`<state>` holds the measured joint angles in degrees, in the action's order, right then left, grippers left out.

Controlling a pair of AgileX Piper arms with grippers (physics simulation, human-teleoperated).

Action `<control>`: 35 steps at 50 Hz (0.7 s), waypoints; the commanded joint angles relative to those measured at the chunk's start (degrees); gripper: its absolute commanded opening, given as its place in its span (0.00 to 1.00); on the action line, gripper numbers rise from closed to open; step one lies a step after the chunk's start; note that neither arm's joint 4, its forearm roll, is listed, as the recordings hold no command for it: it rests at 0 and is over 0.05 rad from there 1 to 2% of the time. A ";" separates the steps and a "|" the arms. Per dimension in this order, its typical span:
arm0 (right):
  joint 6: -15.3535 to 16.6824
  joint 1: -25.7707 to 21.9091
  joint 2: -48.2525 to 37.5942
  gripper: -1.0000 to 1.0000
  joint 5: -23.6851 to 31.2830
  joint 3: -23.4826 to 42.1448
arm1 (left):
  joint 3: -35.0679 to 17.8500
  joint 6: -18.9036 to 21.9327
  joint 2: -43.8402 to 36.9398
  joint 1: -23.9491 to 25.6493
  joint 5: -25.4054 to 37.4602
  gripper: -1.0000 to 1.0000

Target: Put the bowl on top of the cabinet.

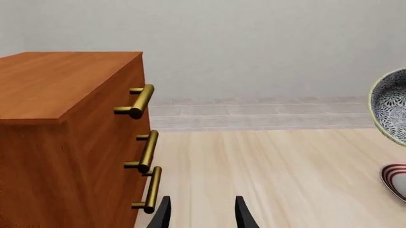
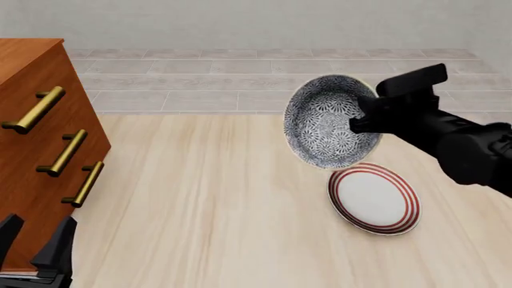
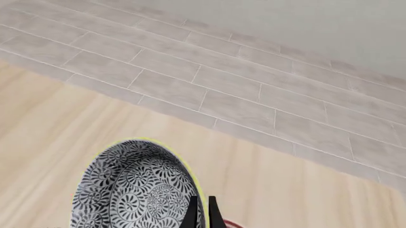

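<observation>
The bowl (image 2: pixel 327 123), black-and-white floral with a pale rim, hangs tilted in the air above the table, its opening facing the camera. My right gripper (image 2: pixel 361 117) is shut on its right rim; in the right wrist view the fingers (image 3: pixel 192 214) pinch the bowl (image 3: pixel 133 190) at its edge. The cabinet (image 2: pixel 36 144), reddish-brown with three brass bar handles, stands at the far left. My left gripper (image 2: pixel 36 240) sits low beside the cabinet's front, open and empty, its fingertips (image 1: pixel 163 213) seen next to the cabinet (image 1: pixel 63 137). The bowl (image 1: pixel 390 104) shows at that view's edge.
A flat white plate with red rings (image 2: pixel 373 198) lies on the wooden table (image 2: pixel 208 198) just below the bowl. The plate (image 1: pixel 396 180) is partly seen in the left wrist view. Grey tiled floor lies beyond the table's far edge.
</observation>
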<state>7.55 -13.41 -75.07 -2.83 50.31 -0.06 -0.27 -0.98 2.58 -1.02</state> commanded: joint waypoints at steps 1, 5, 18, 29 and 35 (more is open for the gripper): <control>-0.45 -3.28 -1.87 0.00 -1.14 1.20 | 0.00 -0.13 -0.07 0.02 -0.10 1.00; -0.55 -4.67 -2.15 0.00 -1.20 1.46 | 0.00 -0.15 0.04 -0.02 -0.06 1.00; -1.16 -8.79 -3.44 0.00 -1.53 2.91 | -0.02 -0.35 0.50 -0.12 0.17 1.00; -1.52 -11.34 -4.66 0.00 -1.85 4.05 | -0.03 -0.51 0.51 -0.05 0.06 1.00; -1.77 -12.61 -5.03 0.00 -1.81 4.55 | -0.04 -0.69 0.67 -0.11 0.06 1.00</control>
<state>6.33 -23.78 -79.47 -4.38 53.72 -0.09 -0.74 -0.48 2.51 -0.94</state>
